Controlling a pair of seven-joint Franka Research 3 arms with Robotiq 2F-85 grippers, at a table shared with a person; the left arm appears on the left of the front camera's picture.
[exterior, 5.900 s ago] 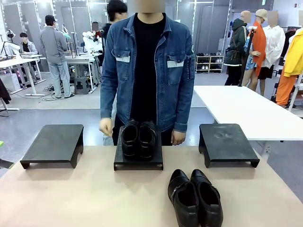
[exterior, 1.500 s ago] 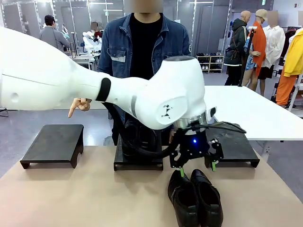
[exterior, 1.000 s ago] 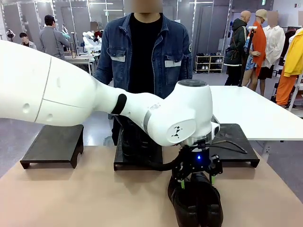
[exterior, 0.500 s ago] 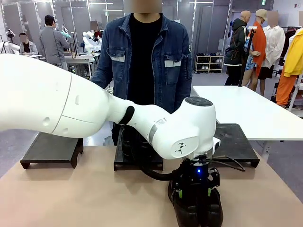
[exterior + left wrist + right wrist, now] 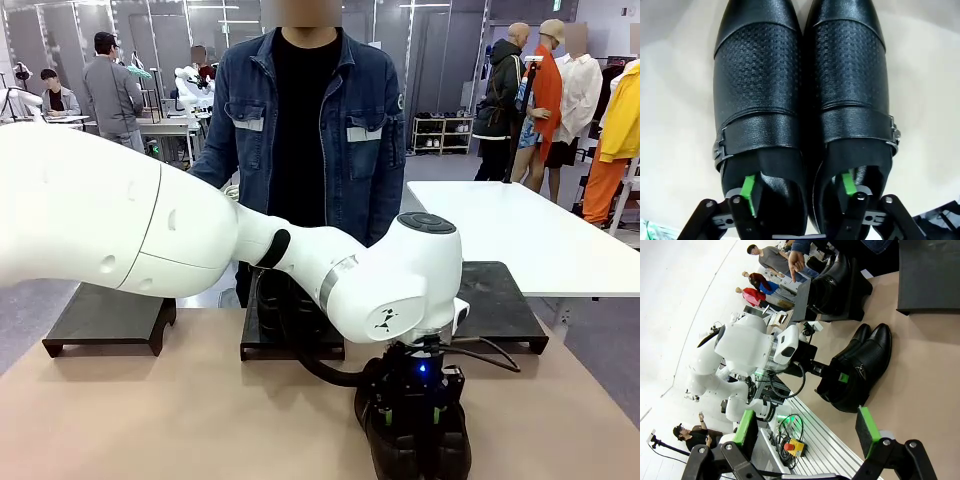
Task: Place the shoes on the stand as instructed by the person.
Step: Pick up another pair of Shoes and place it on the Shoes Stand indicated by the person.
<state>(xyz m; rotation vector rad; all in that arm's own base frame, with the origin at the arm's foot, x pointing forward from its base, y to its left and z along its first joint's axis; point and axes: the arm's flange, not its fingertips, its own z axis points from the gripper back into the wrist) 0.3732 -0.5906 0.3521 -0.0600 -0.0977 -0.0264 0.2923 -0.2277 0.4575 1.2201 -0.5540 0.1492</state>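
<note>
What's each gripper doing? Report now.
Left gripper: closing on the near pair of shoes, one finger inside each shoe.
Right gripper: open, holding nothing.

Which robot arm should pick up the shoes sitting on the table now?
The left. The left gripper is down on the shoes, one finger inside each shoe, closing to pinch them together. The right gripper hangs open, away from them.

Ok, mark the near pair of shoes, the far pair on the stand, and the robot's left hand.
near glossy black leather shoes (image 5: 760, 75): left wrist view, perforated vamp.
far glossy black leather shoes (image 5: 832, 285): right wrist view, side of upper.
robot's left hand (image 5: 798, 189): left wrist view, between fingertips.
</note>
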